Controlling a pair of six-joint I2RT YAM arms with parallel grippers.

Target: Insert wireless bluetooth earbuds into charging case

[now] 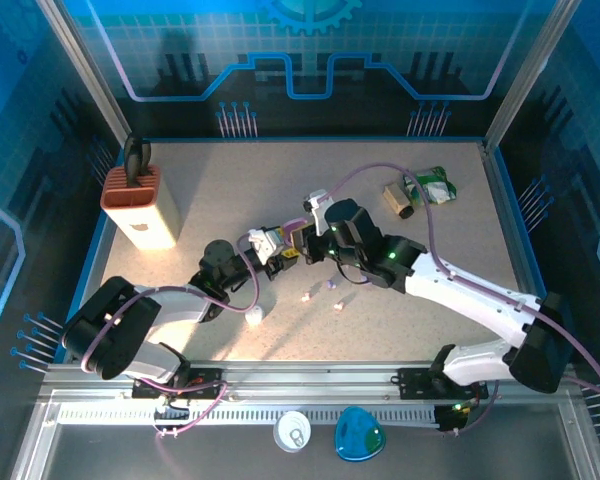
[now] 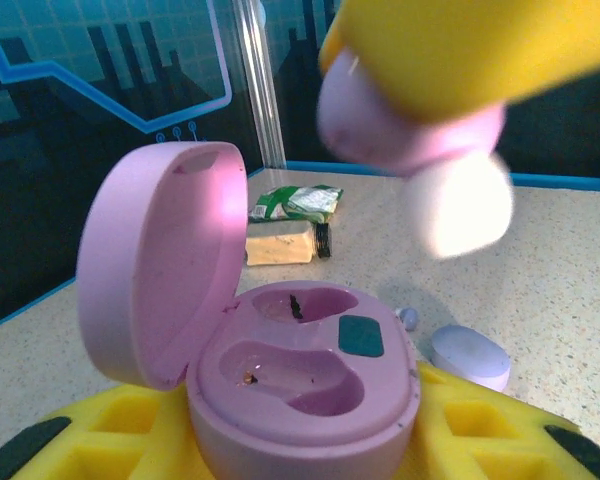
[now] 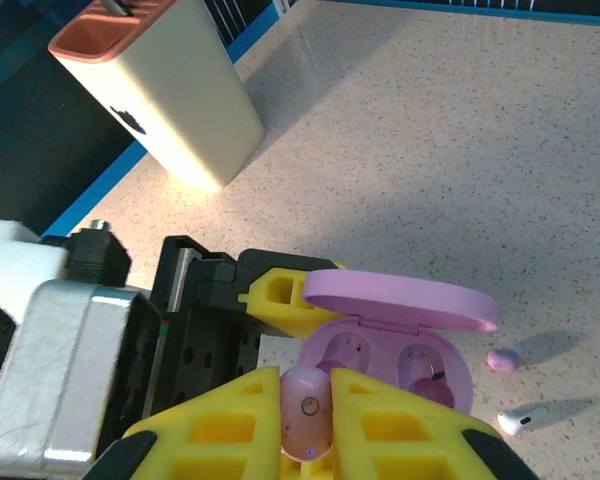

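The right gripper [image 3: 305, 380] is pinched narrowly on a pale pink earbud [image 3: 305, 425], holding it just above the open pink charging case [image 3: 390, 360]. The left gripper [image 2: 300, 455] clamps the base of that case between its yellow fingers [image 2: 110, 420], with the lid [image 2: 160, 260] hinged up to one side. Both moulded wells look empty apart from small dark specks, possibly contacts. On the table [image 3: 430, 150] beside the case lie a loose pink bud [image 3: 502, 357] and a white bud [image 3: 525, 418], near each other. A closed lilac case [image 2: 470, 355] rests nearby.

A cream box [image 1: 140, 210] stands rear left, a green packet [image 1: 437, 185] rear right.
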